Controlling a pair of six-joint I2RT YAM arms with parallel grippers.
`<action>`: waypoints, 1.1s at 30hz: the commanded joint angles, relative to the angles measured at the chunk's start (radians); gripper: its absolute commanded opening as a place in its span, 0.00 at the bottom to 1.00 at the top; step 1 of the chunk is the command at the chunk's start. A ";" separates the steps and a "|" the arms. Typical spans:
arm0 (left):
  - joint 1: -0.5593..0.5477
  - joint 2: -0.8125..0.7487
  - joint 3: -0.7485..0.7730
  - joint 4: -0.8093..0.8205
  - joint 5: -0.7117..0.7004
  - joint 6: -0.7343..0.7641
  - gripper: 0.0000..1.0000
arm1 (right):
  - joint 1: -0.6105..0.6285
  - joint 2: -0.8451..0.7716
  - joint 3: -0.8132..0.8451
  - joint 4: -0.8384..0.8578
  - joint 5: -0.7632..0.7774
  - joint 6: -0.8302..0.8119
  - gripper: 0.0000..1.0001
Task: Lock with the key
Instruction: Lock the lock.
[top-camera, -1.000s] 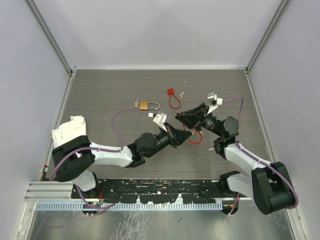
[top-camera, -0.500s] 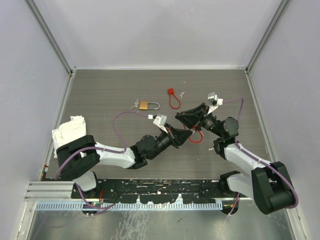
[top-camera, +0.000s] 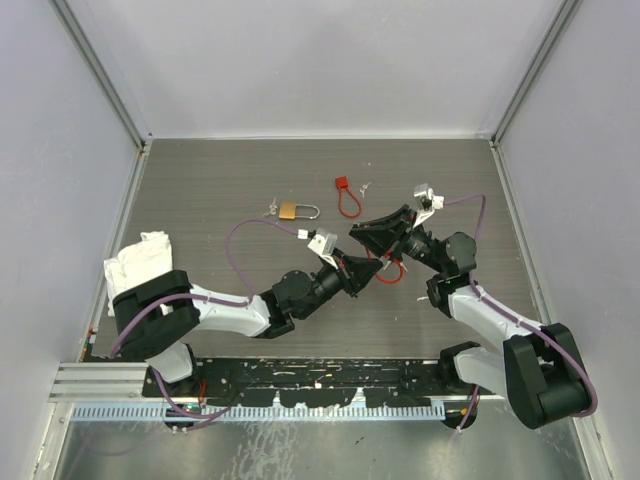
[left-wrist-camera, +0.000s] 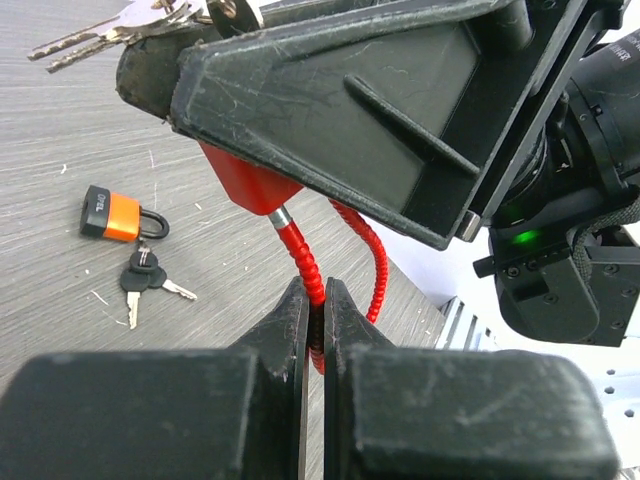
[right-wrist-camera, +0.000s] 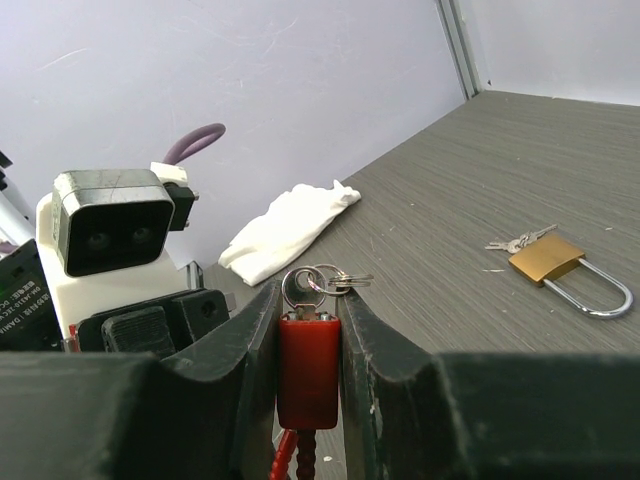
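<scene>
Together, the two grippers hold one red lock (right-wrist-camera: 308, 372): the right gripper (right-wrist-camera: 308, 300) is clamped on its body, and the left gripper (left-wrist-camera: 315, 296) is pinched tight on its cable (left-wrist-camera: 297, 245), just beside the right jaws. Its key (right-wrist-camera: 343, 280), a small bunch of at least two, sticks out of the body just past the right fingertips. Beyond the jaws lie three more locks, one brass padlock (right-wrist-camera: 545, 258), one red cable lock (top-camera: 347, 203) and one orange padlock (left-wrist-camera: 118, 215), each with small keys (left-wrist-camera: 142, 282) beside it, plus one cloth (right-wrist-camera: 285, 230).

Red lock (right-wrist-camera: 308, 380) upright, pinched between the right gripper's (right-wrist-camera: 308, 325) fingers; key (right-wrist-camera: 297, 290) seated in its top, spares (right-wrist-camera: 345, 280) hanging beside.
</scene>
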 joint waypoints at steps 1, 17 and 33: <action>0.043 -0.084 0.027 0.302 -0.029 0.045 0.00 | 0.015 0.005 -0.007 -0.096 -0.079 -0.036 0.01; 0.120 -0.084 0.032 0.321 0.128 0.086 0.00 | 0.015 0.000 -0.001 -0.099 -0.099 -0.028 0.01; 0.121 -0.095 0.046 0.321 0.123 0.162 0.00 | 0.016 -0.008 -0.010 -0.076 -0.101 -0.058 0.01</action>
